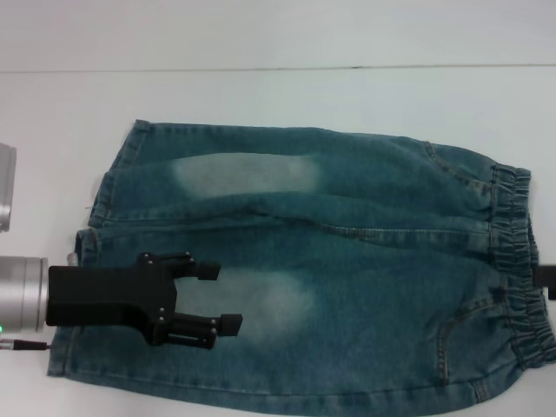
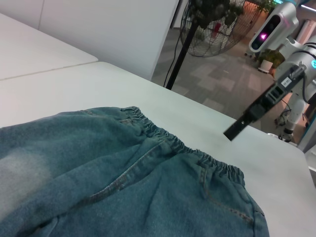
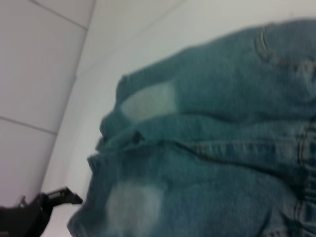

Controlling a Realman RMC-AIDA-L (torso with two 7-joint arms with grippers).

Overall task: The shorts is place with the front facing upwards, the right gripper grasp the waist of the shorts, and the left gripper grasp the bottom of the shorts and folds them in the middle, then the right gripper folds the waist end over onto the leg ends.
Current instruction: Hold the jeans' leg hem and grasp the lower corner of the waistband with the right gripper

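With the shorts [image 1: 330, 269] flat on the table [image 1: 278, 95] beneath my open left pincer [image 1: 208, 300], I back it toward the leg hems [image 1: 87, 261] behind its fingertips before closing; the right pincer [image 2: 261, 106] near the waistband [image 1: 521, 261] I cannot tell.

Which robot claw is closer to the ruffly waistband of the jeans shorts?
Right. The right gripper sits at the waistband edge; the left gripper hovers open over a leg, near the hems.
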